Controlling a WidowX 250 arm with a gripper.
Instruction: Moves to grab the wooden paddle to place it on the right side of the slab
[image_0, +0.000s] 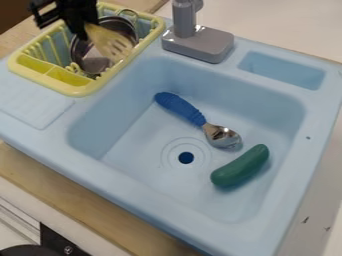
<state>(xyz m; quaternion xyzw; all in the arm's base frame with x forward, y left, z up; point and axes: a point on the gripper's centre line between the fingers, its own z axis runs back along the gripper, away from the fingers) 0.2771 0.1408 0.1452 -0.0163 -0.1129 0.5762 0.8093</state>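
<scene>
Presently, the hand (83, 34) is positioned over the yellow rack (81, 91), at the wooden paddle (108, 41); whether the hand is clenched cannot be told.

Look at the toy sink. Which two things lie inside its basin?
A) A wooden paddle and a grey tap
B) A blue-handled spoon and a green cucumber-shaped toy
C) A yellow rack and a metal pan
B: the blue-handled spoon and the green toy both lie on the basin floor, near the drain.
</scene>
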